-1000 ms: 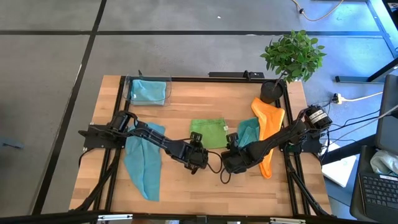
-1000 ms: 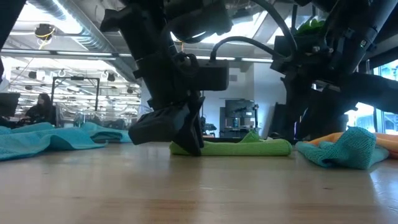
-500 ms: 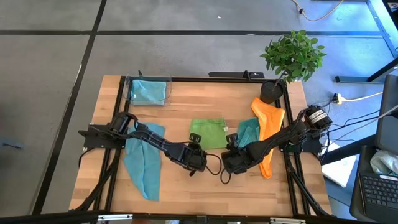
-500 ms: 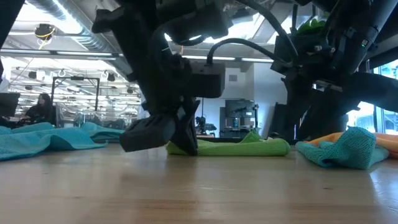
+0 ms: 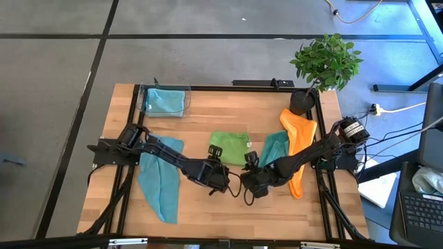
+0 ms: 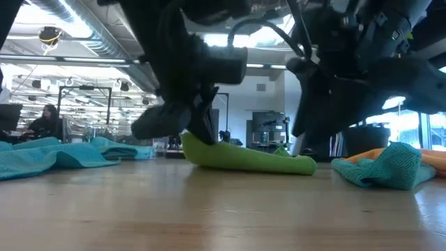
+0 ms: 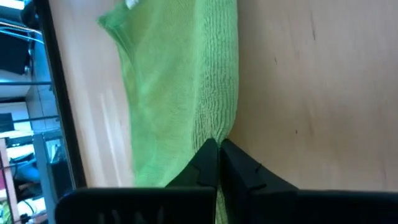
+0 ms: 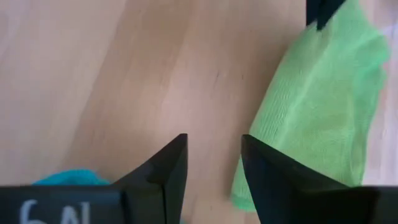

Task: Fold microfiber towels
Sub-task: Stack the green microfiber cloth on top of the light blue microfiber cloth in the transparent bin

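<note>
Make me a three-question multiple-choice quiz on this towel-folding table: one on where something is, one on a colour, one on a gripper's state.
1. Where is the potted plant?
A. the table's far right corner
B. the near left corner
C. the table's middle

2. What colour is the towel that the left gripper holds?
A. orange
B. lime green
C. white

3. How is the right gripper?
A. shut on a towel
B. open, holding nothing
C. out of view

Answers: 1 A, the high view shows it there. 2 B, its fingers pinch the lime green towel. 3 B, bare wood shows between its fingers.
</note>
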You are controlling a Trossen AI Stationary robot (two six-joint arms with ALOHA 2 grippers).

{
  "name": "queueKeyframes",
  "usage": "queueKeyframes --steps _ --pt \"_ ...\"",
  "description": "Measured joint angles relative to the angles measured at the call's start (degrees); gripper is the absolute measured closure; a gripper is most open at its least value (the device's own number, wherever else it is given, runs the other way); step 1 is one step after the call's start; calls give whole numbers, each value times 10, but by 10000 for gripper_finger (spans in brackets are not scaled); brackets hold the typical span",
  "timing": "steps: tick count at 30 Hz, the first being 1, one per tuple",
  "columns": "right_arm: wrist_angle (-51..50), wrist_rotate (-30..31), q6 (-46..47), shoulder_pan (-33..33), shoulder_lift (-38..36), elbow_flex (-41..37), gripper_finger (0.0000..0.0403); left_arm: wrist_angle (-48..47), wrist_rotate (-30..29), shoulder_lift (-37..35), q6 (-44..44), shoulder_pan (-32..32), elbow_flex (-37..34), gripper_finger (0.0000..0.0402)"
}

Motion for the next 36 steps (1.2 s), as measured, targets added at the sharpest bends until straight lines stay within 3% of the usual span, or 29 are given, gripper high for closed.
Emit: queueKeyframes --steps 5,20,25,36 --pt "12 46 -11 -10 0 0 230 -45 -2 -2 -14 0 29 401" --pt "30 35 33 -34 36 0 218 -65 -9 -4 -92 -22 77 401" --pt "46 93 32 -33 36 0 218 -69 -17 -4 -121 -33 83 401" --pt "100 163 33 5 35 0 218 -124 -31 -4 -191 -34 83 401"
